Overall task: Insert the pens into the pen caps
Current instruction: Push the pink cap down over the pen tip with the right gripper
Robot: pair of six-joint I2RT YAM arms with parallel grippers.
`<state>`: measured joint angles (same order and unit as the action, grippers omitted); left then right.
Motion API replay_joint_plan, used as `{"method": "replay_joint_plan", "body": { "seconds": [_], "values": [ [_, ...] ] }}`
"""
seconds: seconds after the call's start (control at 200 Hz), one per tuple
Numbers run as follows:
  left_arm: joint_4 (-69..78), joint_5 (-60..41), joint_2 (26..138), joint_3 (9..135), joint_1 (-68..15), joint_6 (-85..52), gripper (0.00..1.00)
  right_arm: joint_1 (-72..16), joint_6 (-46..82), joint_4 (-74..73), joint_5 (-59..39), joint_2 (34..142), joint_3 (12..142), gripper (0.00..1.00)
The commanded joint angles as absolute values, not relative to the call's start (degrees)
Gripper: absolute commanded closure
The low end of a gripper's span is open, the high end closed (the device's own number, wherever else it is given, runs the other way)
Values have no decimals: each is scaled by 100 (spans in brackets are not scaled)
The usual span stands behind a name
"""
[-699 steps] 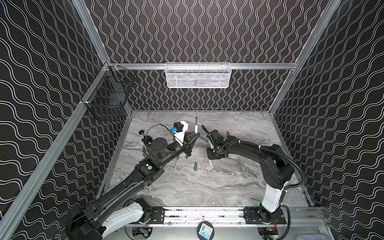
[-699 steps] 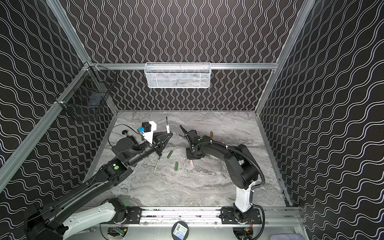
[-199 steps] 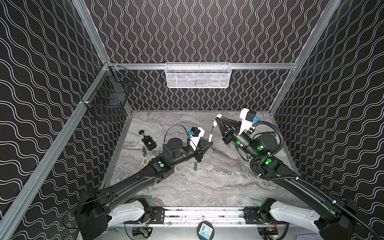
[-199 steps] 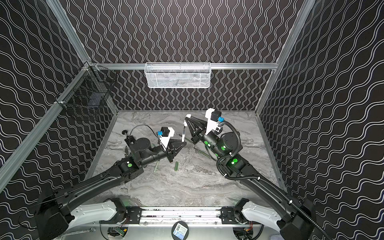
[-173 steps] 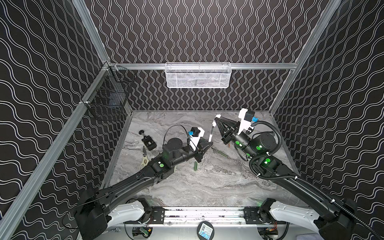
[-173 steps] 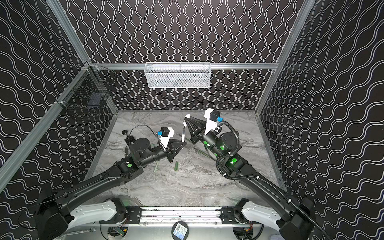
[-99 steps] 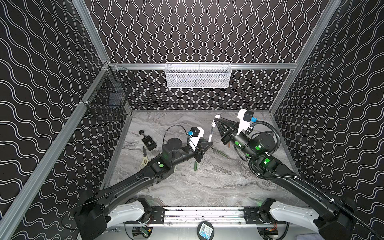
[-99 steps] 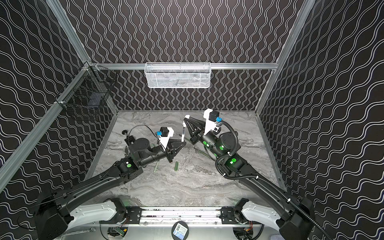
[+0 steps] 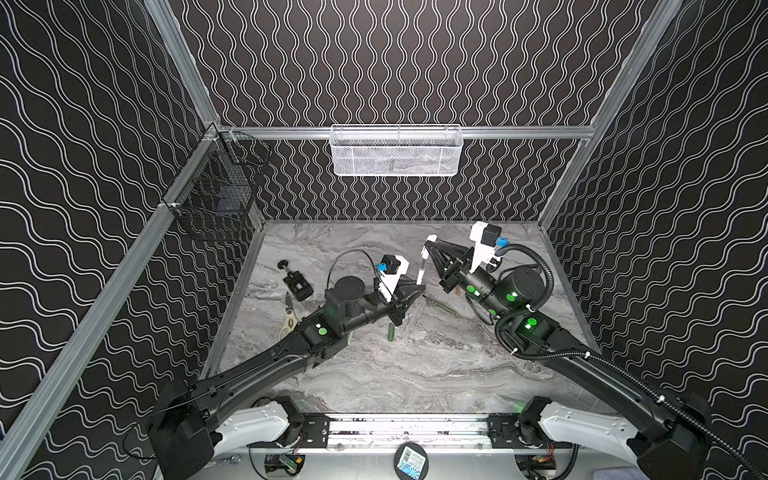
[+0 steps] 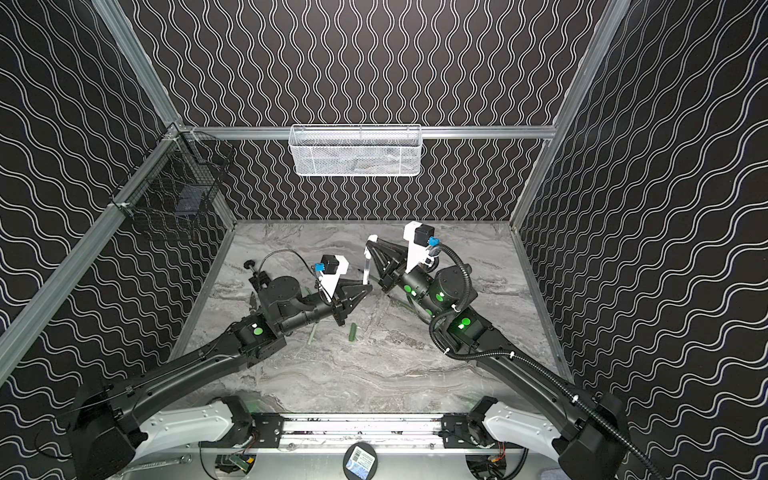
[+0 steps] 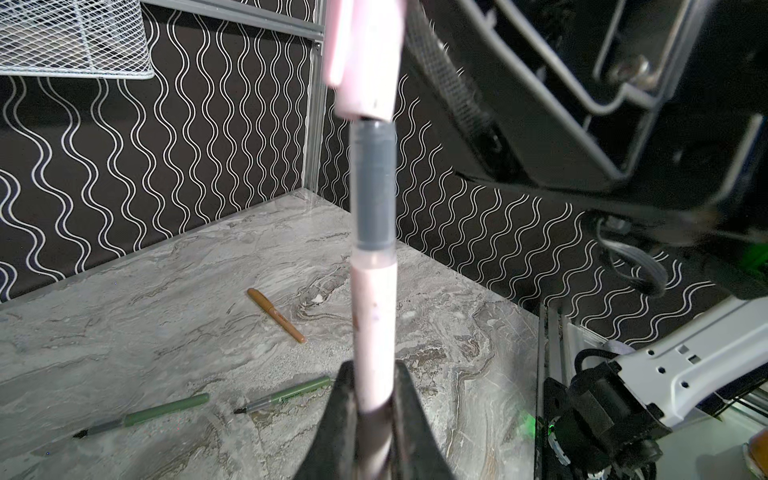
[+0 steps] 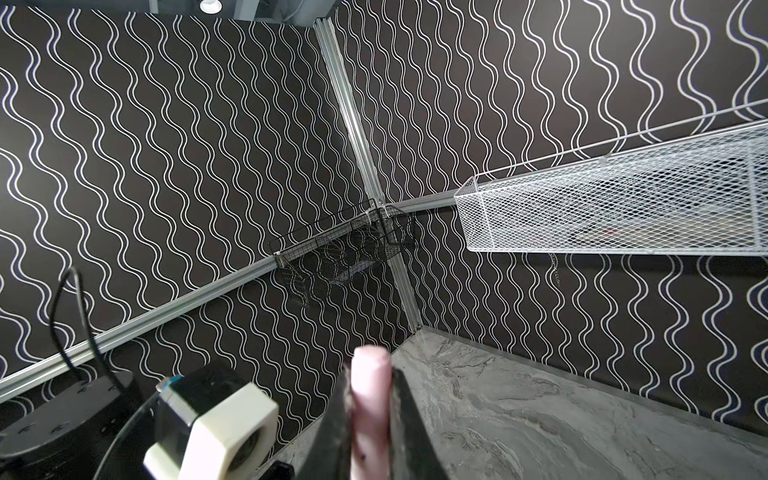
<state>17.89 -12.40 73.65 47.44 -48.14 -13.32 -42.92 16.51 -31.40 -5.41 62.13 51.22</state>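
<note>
Left tool [image 11: 372,376] pinches pink pen [image 11: 372,316]; right tool [image 12: 371,376] clamps pink cap [image 11: 365,62] (tip at its mouth).

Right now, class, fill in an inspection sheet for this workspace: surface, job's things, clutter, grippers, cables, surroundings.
Surface: grey marbled tabletop.
Job's things: pink pen tip at pink cap mouth; two uncapped green pens, gold pen, green cap lying loose.
Clutter: small black clamp, cream-handled snips.
Grippers: left gripper shut on pink pen; right gripper shut on pink cap.
Cables: black corrugated hose loops over right arm; thin black cable on left arm.
Surroundings: white mesh basket, black wire basket, wavy-patterned walls.
</note>
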Motion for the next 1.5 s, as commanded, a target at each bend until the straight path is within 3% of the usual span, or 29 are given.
{"method": "replay_joint_plan", "body": {
  "seconds": [0.0,0.881,1.496],
  "values": [
    [1995,-1188,7330,4774,-4831,-1266,100,-4320,1635,-3061,-676,6214,5115,94],
    [2088,-1242,7268,4720,-4834,-1283,100,-4368,1266,-2687,-608,6171,5244,95],
    [2114,-1301,7293,4712,-4860,-1283,100,-4172,1341,-2160,-1153,6057,5485,97]
  ]
}}
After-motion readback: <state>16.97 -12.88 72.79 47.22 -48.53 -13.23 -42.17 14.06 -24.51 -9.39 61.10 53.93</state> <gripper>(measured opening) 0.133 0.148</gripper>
